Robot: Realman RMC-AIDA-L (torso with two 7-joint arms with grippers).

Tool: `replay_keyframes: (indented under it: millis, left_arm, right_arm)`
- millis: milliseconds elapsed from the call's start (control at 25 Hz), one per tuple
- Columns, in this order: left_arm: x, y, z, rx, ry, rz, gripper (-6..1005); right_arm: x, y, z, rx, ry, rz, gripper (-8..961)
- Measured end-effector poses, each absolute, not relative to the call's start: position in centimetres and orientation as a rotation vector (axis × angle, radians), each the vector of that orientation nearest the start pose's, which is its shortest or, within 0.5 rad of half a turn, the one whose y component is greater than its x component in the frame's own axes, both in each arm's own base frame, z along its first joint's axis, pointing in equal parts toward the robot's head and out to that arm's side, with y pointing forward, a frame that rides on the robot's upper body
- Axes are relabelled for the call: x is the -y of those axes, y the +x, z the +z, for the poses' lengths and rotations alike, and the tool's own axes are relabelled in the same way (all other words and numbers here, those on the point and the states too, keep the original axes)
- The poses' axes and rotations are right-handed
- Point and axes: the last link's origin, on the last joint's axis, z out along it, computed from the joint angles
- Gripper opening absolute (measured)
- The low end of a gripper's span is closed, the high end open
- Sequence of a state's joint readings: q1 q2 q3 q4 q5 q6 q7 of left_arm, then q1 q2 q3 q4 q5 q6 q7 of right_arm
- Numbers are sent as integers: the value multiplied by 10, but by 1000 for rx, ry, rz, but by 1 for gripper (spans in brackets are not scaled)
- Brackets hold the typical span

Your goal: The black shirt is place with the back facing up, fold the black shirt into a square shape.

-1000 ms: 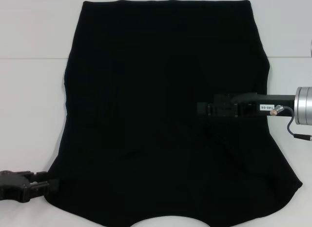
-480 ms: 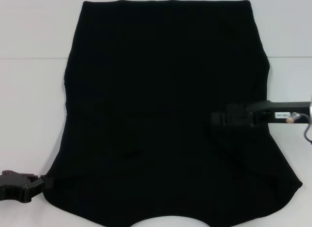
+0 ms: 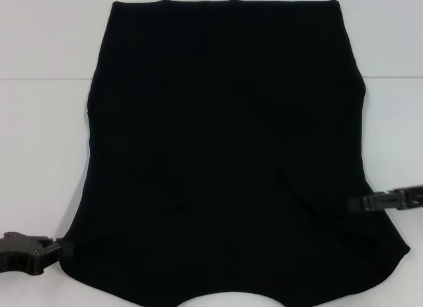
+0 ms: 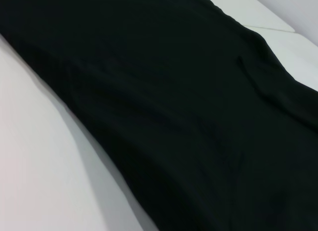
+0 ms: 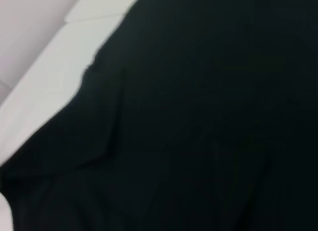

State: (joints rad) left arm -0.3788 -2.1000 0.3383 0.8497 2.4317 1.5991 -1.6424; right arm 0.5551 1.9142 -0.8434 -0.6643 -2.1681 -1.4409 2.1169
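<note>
Since the black shirt (image 3: 225,155) is limp, I'd pinch its near corners; left claw (image 3: 56,249) is closed, but whether right claw (image 3: 357,203) is open, I can't tell.

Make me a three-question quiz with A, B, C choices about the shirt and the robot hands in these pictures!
1. Where is the left gripper?
A. at the shirt's near left corner
B. over the shirt's middle
C. at the shirt's far edge

2. What colour is the black shirt?
A. red
B. black
C. yellow

3. How does the shirt lie?
A. rolled into a ball
B. hanging in the air
C. spread flat on the white table

Answers:
1. A, its black tip meets that corner.
2. B, the cloth is plain black.
3. C, the whole outline lies open; the right gripper sits at its right edge.
</note>
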Motion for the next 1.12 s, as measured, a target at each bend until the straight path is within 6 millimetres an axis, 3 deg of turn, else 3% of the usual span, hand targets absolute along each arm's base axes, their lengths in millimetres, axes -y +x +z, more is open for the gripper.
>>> replay_keyframes:
  millis: [240,400,760,1120]
  left_arm:
    - [-269,-357,39,1234,-2438,-373,33]
    - [-270,-356,37,1239,-2443,-380,35]
    - [-272,-355,36,1237,-2447,-387,39]
    - [-272,-354,35,1236,-2448,-384,43]
  right_arm:
    - [-336,333,59,-1559,-2369,267,944]
    - [-326,341,58,-1599,-2374,230,945]
    - [-318,330,41,-1633,-2467,230,880]
    - [-310,334,36,-1629,-2491,183,795]
